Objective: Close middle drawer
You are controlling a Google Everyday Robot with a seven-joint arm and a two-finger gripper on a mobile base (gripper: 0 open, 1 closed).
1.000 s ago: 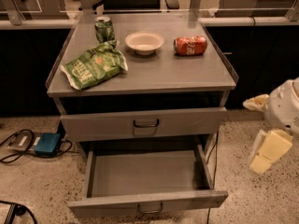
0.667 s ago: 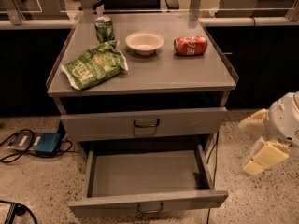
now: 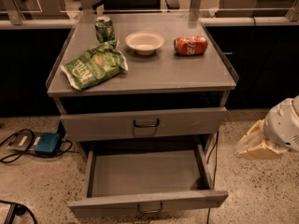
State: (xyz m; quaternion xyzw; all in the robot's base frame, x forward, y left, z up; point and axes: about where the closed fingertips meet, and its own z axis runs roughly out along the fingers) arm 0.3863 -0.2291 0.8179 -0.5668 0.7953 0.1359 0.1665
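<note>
The middle drawer (image 3: 145, 174), a grey metal drawer with a wide shallow tray, a low front panel and a small dark loop handle, stands pulled far out of the cabinet towards the camera. Its tray is bare, so nothing inside would shift or jam when it slides. The front panel sits low near the bottom edge of the view, which makes it the natural face to press against. A straight push there should send it home, and the handle need not be hooked at all.

Just above it is the taller grey drawer front (image 3: 145, 123) with its own dark handle. It sits nearly flush, so it leaves the tray below open to reach.

The grey metal desk (image 3: 187, 73) on top carries four things:
- an upright green drink can (image 3: 104, 29) at the back left
- a round white bowl (image 3: 145, 42) beside the green can
- a red cola can (image 3: 190, 45) lying on its side to the bowl's right
- a crumpled green snack bag (image 3: 93, 70) near the front left edge

All four rest well apart from the drawer's path.

The cream-coloured pincer (image 3: 256, 143) on its white arm hangs to the right of the cabinet. It is level with the open tray but apart from it, touching nothing. It is nearly closed. From there it would probably have to swing round to the front panel.
</note>
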